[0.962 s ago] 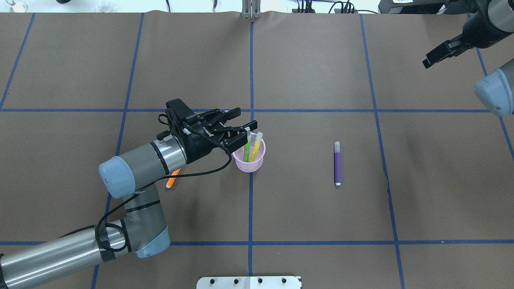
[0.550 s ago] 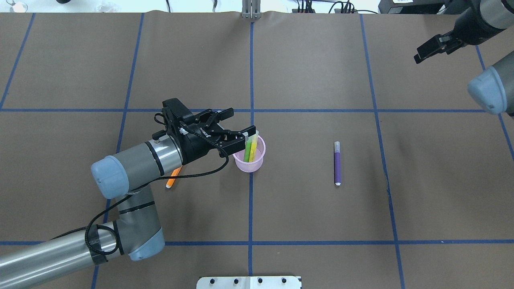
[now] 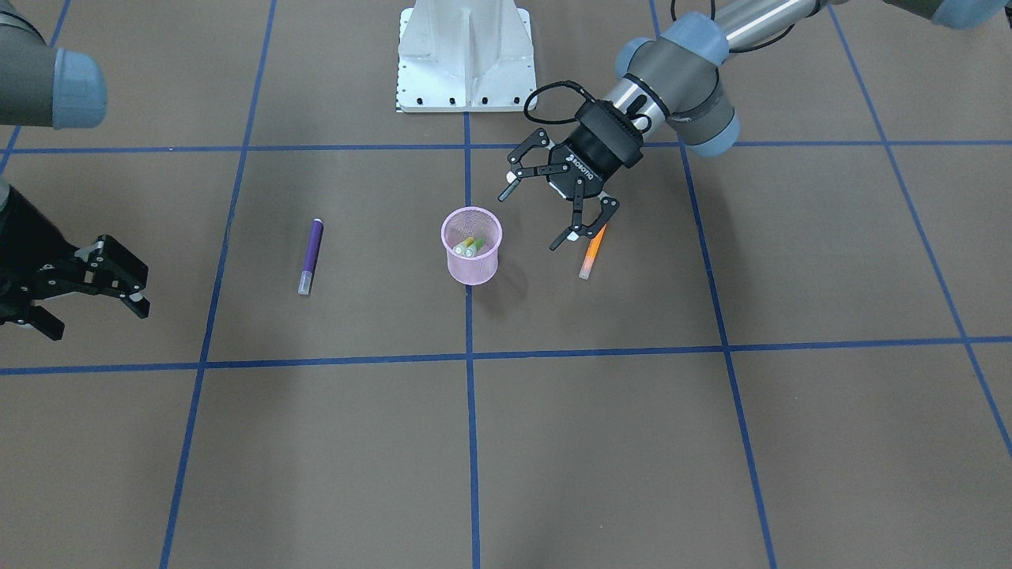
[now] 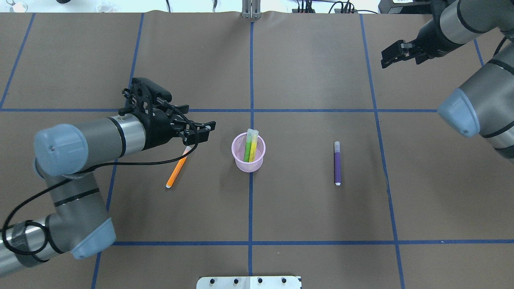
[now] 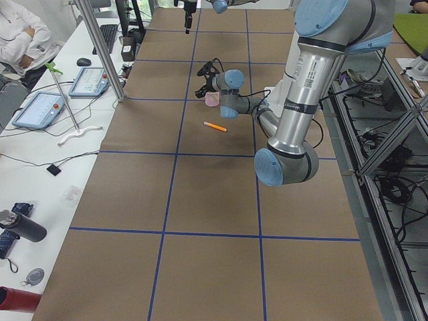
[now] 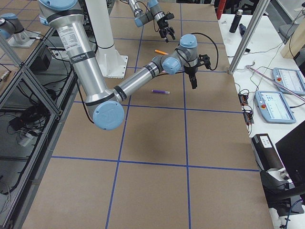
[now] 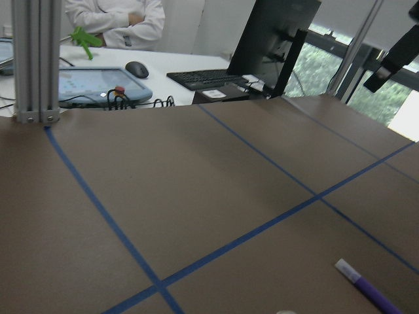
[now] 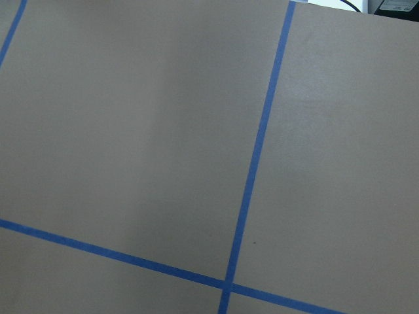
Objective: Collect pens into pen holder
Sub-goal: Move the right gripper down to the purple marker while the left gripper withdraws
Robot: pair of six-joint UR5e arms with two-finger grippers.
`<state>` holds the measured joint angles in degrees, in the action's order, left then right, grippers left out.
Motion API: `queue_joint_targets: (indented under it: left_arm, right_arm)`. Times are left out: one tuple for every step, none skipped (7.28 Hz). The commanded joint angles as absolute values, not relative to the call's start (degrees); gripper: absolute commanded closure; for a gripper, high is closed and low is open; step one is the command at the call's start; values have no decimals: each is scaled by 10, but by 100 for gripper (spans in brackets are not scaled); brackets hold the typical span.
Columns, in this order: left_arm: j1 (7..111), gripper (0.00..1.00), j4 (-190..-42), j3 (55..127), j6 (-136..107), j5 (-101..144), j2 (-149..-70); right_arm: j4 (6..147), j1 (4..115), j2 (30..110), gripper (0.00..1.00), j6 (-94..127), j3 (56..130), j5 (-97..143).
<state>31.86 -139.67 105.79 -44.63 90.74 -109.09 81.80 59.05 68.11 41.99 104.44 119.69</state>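
Pens are found at three spots on the bench (image 4: pixel 305 80). At the left, the left pincer (image 4: pixel 202 132) is spread and empty near one end of the orange pen (image 4: pixel 177 168), which is laid flat. In the middle, the green pen (image 4: pixel 247 150) and a yellow pen (image 4: pixel 253 149) are stood in the pink pen holder (image 4: pixel 249 166). Further right the purple pen (image 4: pixel 337 164) is laid flat. The right pincer (image 4: pixel 387 56) is spread, well apart from it.
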Motion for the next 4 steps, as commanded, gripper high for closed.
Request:
queue_joint_targets:
  left_arm:
    - [401, 1, -1185, 1152, -438, 1029, -1058]
    - [458, 1, -1143, 1154, -435, 1115, -1050]
    - [506, 1, -1124, 1153, -434, 1181, -1040]
    - [521, 1, -1124, 1153, -434, 1204, -1021]
  right_arm:
    - [795, 519, 684, 1, 546, 1068, 1114]
    - [791, 479, 685, 1, 603, 1074, 1070]
    - [790, 449, 690, 2, 639, 1079, 1042]
    - [787, 434, 701, 2, 671, 1079, 1031]
